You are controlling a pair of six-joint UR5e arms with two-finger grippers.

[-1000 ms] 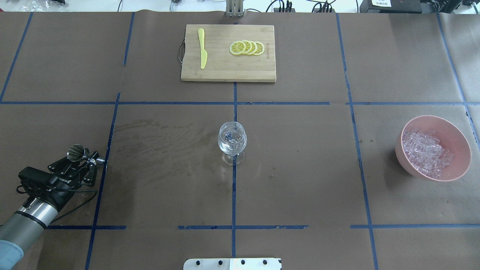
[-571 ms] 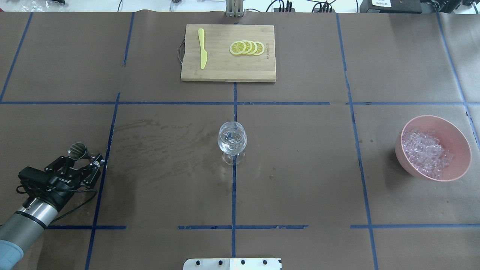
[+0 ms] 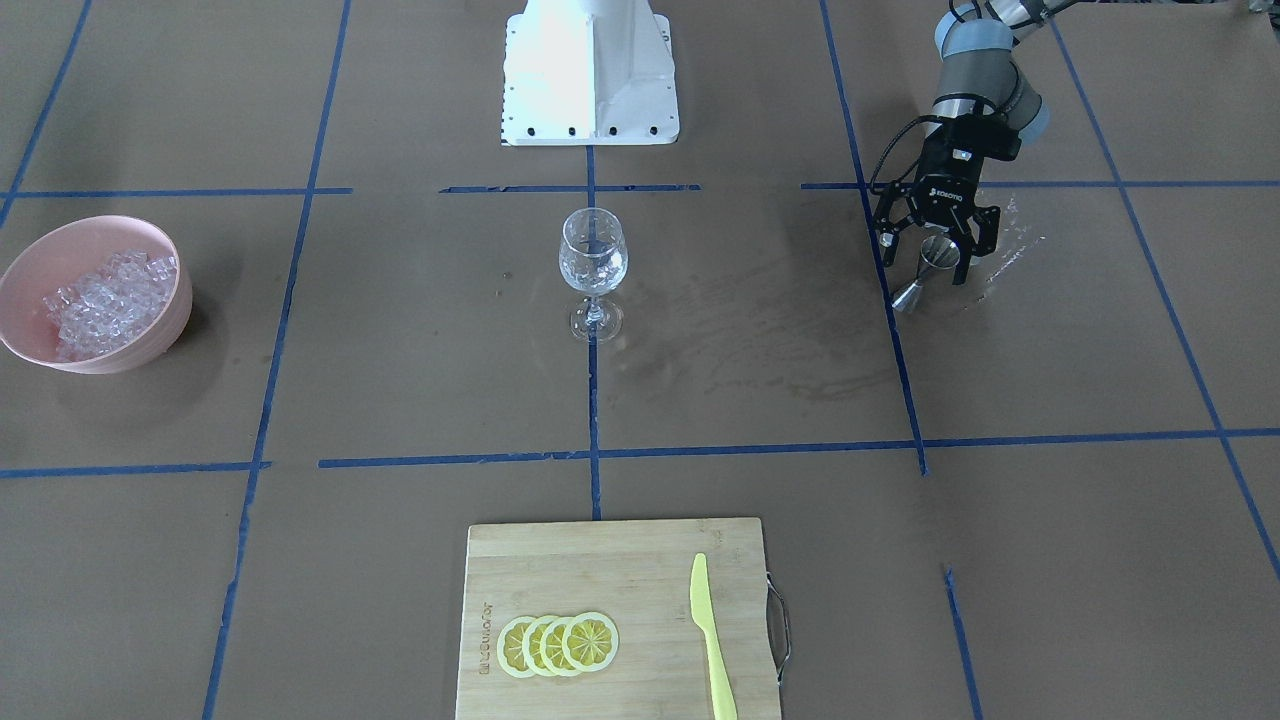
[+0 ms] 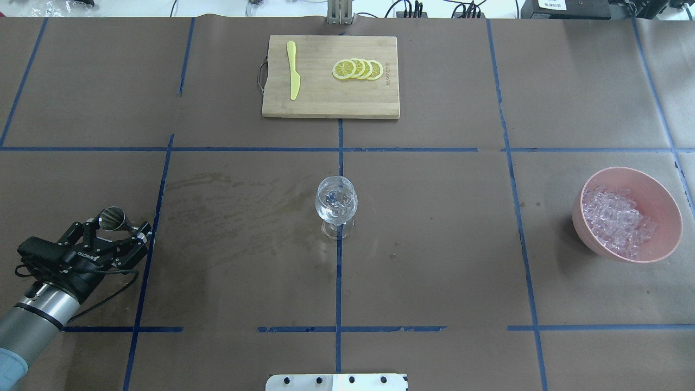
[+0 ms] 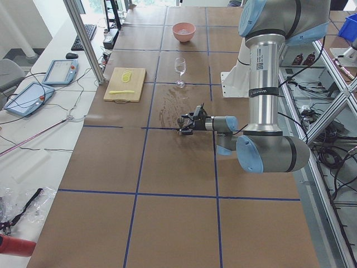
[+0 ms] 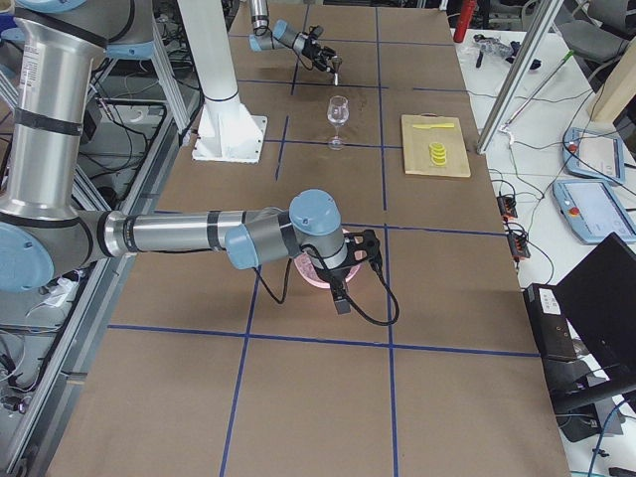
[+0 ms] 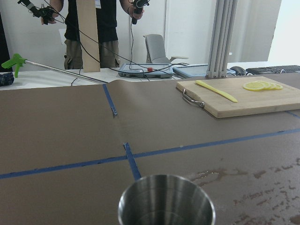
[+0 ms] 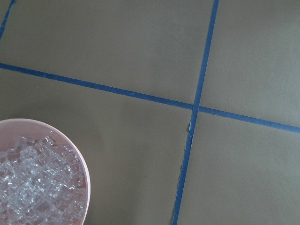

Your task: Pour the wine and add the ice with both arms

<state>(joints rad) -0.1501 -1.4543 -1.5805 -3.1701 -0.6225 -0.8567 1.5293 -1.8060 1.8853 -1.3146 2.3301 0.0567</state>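
My left gripper (image 4: 117, 227) is open, with its fingers spread wide on either side of a small steel jigger (image 4: 111, 218). The jigger stands on the table at the left; it also shows in the front view (image 3: 925, 270). In the left wrist view its cup (image 7: 166, 201) shows only bare metal, and no dark wine shows anywhere. The wine glass (image 4: 336, 203) stands at the table's centre with clear glassy bits inside. Ice (image 4: 616, 220) fills a pink bowl (image 4: 659, 201) at the right. My right gripper (image 6: 368, 243) hangs by that bowl; it is open.
A wooden cutting board (image 4: 331, 103) lies at the far middle with a yellow knife (image 4: 294, 70) and lemon slices (image 4: 358, 69). Damp stains (image 4: 228, 217) mark the paper between the jigger and the glass. The white robot base (image 3: 590, 70) is at the near edge.
My left gripper's fingers have spread wider and the wrist has barely moved. The jigger stays where it stood. The glass and the bowl have not moved.
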